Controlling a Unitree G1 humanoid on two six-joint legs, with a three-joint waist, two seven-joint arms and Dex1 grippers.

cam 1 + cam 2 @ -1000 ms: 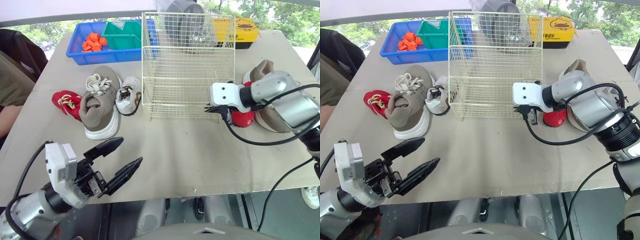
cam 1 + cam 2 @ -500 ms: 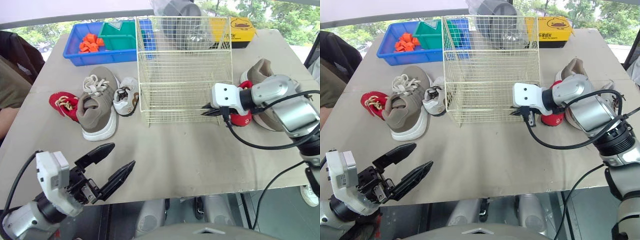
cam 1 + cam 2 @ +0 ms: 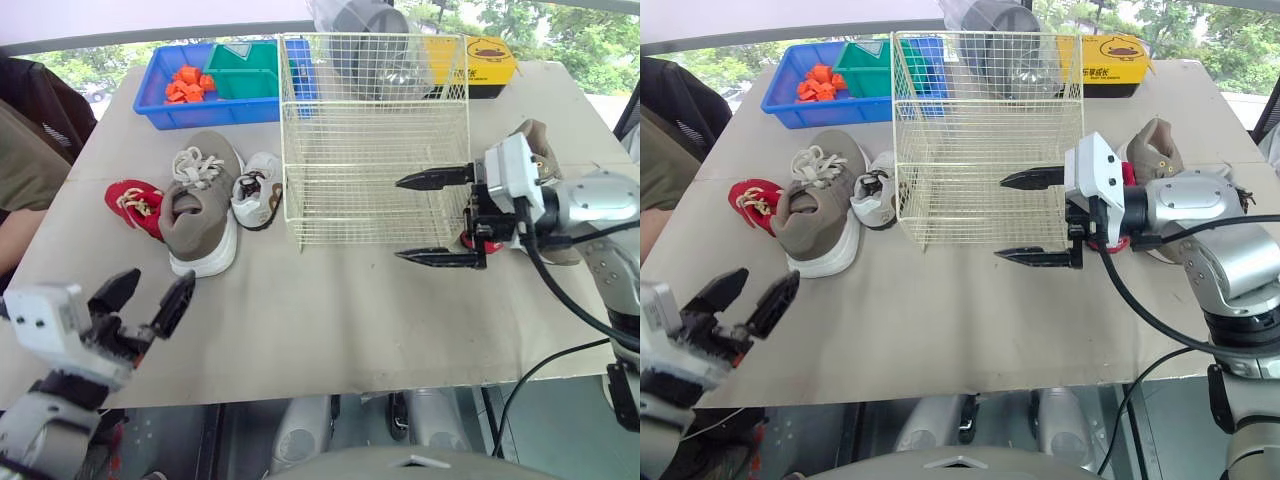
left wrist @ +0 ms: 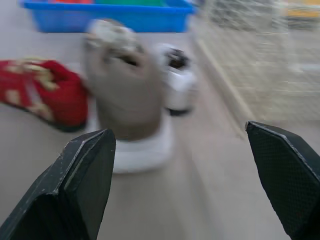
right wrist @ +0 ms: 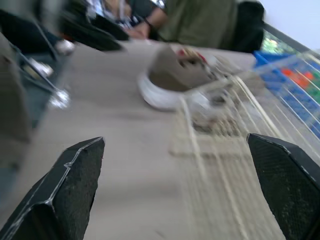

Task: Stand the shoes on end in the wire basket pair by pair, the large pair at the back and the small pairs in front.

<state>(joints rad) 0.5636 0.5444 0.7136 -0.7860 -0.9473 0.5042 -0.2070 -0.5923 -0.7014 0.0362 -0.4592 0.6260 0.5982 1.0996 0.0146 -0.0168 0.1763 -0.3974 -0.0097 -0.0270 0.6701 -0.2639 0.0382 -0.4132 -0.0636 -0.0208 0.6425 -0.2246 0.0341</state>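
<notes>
A wire basket (image 3: 375, 140) stood on the counter (image 3: 350, 310). A red shoe (image 3: 135, 205), a large grey shoe (image 3: 200, 215) and a white shoe (image 3: 258, 188) lay just left of it, a tan shoe (image 3: 1155, 150) to its right. The left end effector (image 3: 158, 285) and right end effector (image 3: 400, 218) were spread wide, holding nothing.

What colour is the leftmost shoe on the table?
Red shoe, clearest in left eye view.

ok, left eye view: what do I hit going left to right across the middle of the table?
small red shoe → large taupe shoe → small white shoe → wire basket → second large taupe shoe
</notes>
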